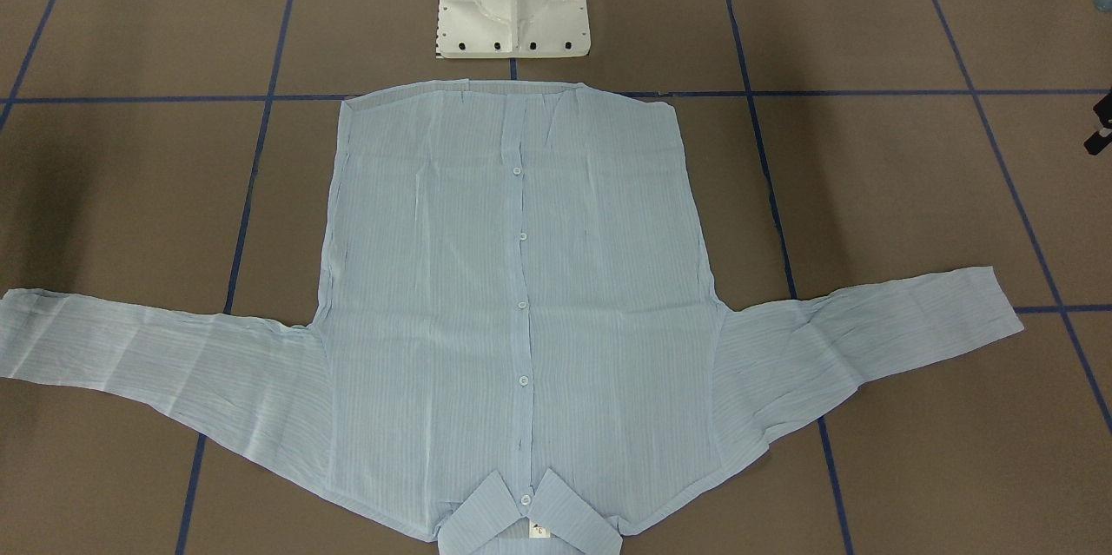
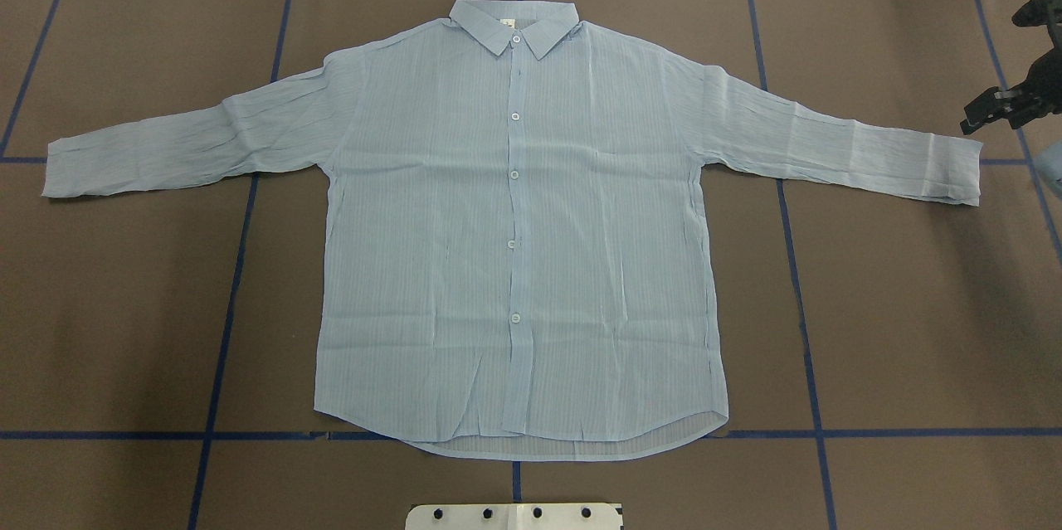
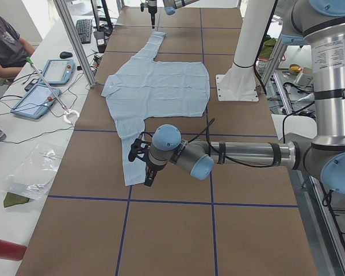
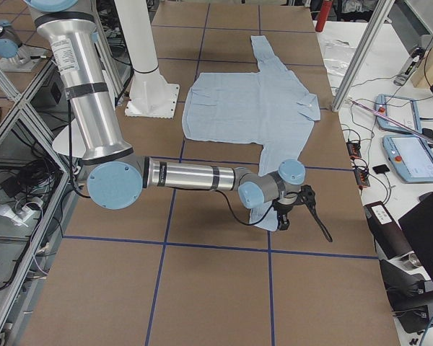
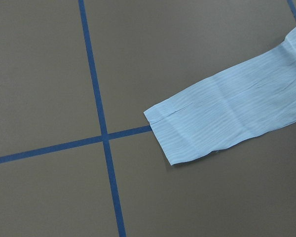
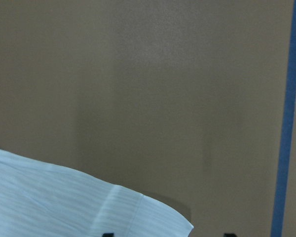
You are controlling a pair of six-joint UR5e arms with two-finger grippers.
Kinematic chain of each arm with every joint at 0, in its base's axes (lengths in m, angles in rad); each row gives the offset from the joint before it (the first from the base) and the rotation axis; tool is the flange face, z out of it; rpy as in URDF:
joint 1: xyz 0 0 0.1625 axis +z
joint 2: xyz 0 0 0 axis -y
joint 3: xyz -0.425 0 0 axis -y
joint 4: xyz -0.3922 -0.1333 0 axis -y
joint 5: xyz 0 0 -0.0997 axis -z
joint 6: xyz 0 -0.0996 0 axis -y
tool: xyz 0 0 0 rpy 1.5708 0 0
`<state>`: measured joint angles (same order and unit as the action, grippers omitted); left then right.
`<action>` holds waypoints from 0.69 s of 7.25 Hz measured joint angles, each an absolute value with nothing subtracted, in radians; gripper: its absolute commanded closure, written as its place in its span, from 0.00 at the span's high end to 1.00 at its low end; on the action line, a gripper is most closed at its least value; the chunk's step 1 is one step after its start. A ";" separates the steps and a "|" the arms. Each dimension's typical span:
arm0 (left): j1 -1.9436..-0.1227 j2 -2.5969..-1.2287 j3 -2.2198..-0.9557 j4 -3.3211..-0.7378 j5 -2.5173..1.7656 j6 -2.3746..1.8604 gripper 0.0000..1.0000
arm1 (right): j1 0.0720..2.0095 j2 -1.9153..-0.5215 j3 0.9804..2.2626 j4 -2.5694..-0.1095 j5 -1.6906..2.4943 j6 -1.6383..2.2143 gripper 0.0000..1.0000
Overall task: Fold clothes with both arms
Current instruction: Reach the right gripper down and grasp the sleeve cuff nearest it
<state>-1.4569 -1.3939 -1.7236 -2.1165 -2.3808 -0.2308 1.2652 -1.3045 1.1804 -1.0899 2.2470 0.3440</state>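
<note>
1. While the shirt lies flat and face up on the brown table, buttoned down the front, its two sleeves are spread out sideways, one toward each of my arms.
2. Its collar is at the table's far side, away from my white pedestal. The hem lies near the pedestal, across a blue tape line.
3. My right gripper hangs at the end of the sleeve on my right. Its fingers are spread wide and hold nothing. In my right wrist view the black fingertips just show at the bottom edge, with the corner of the right cuff between them.
4. My left gripper hangs just beyond the end of the other sleeve. The left cuff lies flat with its edge on a tape line, near a crossing of two lines. The gripper shows clearly only from the side, but its jaws stand wide open.
5. A person sits at the bench beside the table's far side.
</note>
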 measured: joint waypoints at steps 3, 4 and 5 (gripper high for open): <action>-1.456 -1.394 -1.709 -2.120 -2.385 -0.230 1.00 | 1.255 -1.308 1.128 -1.029 2.244 0.344 0.72; -1.456 -1.394 -1.708 -2.120 -2.384 -0.230 1.00 | 1.248 -1.306 1.120 -1.027 2.242 0.344 0.71; -1.456 -1.394 -1.708 -2.120 -2.384 -0.229 1.00 | 1.237 -1.305 1.116 -1.026 2.238 0.344 0.69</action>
